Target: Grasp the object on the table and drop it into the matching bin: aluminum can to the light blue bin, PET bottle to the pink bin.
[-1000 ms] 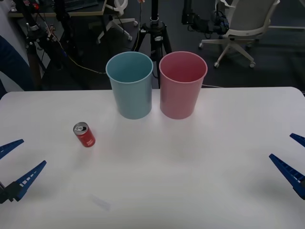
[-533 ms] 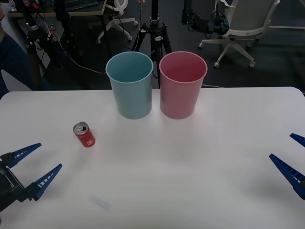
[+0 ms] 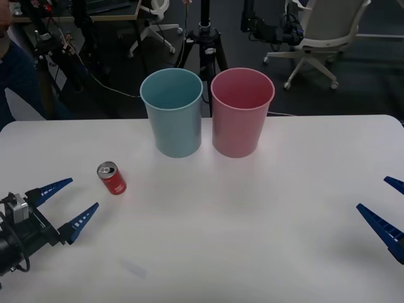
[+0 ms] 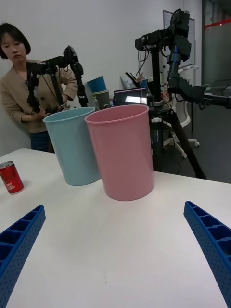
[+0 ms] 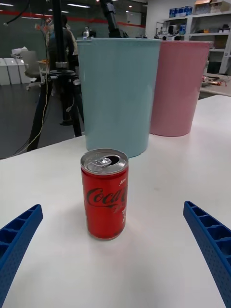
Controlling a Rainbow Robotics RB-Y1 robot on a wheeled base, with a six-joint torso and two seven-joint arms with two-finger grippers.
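Can (image 3: 112,178) upright, apart from spread left fingers (image 3: 83,221).

dark floor (image 3: 353,95), office chair (image 3: 322,31), tripod (image 3: 205,38)

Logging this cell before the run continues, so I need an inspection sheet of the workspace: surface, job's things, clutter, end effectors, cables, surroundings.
Surface: white table, faint smudge near the front edge.
Job's things: red can upright on the table's left part; blue bin and pink bin upright side by side at the far edge, blue on the left.
Clutter: nothing seen.
End effectors: left end effector open, low over the table, aimed at the can; right end effector open at the right edge.
Cables: a cable on the floor behind the table.
Surroundings: tripod, office chair.
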